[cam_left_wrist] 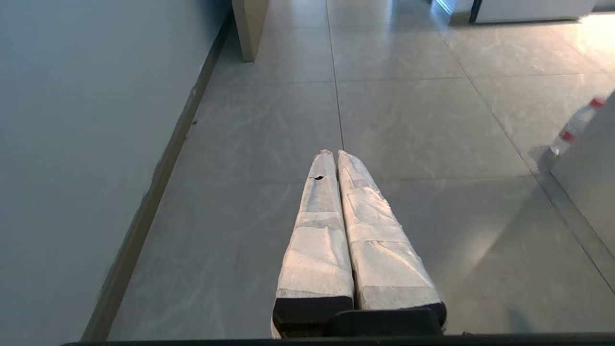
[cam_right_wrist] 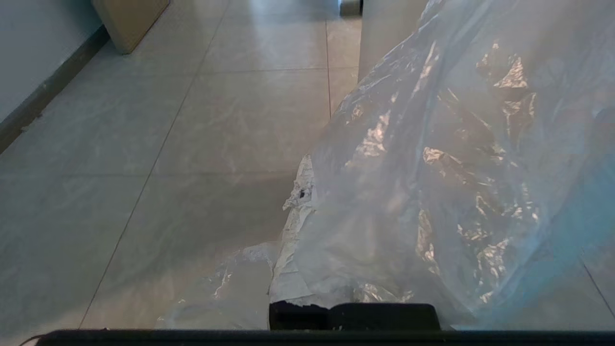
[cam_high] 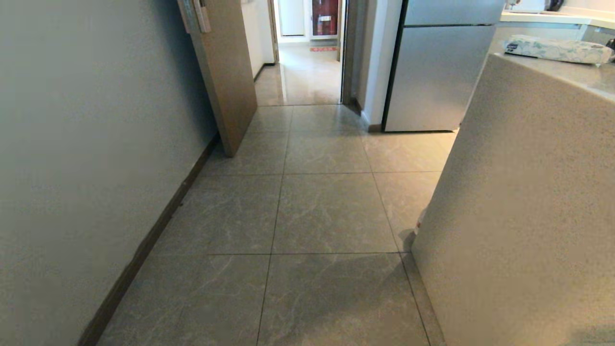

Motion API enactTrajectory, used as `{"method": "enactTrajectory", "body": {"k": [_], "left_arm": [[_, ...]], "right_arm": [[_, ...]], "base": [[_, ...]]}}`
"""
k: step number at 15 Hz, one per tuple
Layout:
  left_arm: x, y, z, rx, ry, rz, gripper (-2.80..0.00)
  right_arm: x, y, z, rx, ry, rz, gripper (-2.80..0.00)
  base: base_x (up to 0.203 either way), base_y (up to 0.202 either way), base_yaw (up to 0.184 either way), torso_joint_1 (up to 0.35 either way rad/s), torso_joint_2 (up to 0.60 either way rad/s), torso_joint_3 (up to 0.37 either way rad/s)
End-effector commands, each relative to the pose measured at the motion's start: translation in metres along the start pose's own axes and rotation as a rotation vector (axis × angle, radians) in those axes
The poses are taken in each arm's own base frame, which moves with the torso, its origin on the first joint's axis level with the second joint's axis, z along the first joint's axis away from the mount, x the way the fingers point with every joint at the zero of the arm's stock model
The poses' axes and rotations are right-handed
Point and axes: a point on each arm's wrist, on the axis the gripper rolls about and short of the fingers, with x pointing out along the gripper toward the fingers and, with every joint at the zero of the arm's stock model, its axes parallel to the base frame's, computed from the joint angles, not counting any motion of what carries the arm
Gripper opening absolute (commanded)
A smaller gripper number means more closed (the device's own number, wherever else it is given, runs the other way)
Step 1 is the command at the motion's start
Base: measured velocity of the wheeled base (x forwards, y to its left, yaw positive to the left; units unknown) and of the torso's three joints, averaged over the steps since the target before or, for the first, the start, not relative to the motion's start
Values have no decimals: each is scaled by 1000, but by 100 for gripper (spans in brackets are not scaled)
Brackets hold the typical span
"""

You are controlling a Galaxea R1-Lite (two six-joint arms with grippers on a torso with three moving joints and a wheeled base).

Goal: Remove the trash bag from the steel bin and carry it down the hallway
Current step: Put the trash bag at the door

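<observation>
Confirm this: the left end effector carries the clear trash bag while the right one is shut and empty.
Wrong way round. The right wrist view shows the clear trash bag draped over the right end effector, which holds it. The left wrist view shows the left end effector shut and empty above the floor tiles.

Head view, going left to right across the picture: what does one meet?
Grey wall → dark baseboard → open wooden door → doorway to the hallway → steel fridge → speckled counter, with a floral tissue pack on top.

Home hallway [cam_high: 317, 211]: fridge [cam_high: 432, 72], stone counter [cam_high: 528, 202].
</observation>
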Motion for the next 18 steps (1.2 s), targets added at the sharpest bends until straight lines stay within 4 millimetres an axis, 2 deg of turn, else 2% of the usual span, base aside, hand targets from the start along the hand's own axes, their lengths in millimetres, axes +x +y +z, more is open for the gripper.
{"method": "enactTrajectory", "body": {"k": [1,6,18], "left_arm": [[0,0,0,-1,2,0,-280],[0,0,0,-1,2,0,-280],[0,0,0,0,2,0,-280]], "right_arm": [[0,0,0,0,2,0,-280],[0,0,0,0,2,0,-280],[0,0,0,0,2,0,-280]], "base": [[181,0,2,2,2,7],[181,0,0,2,5,1],[5,0,0,0,0,0]]}}
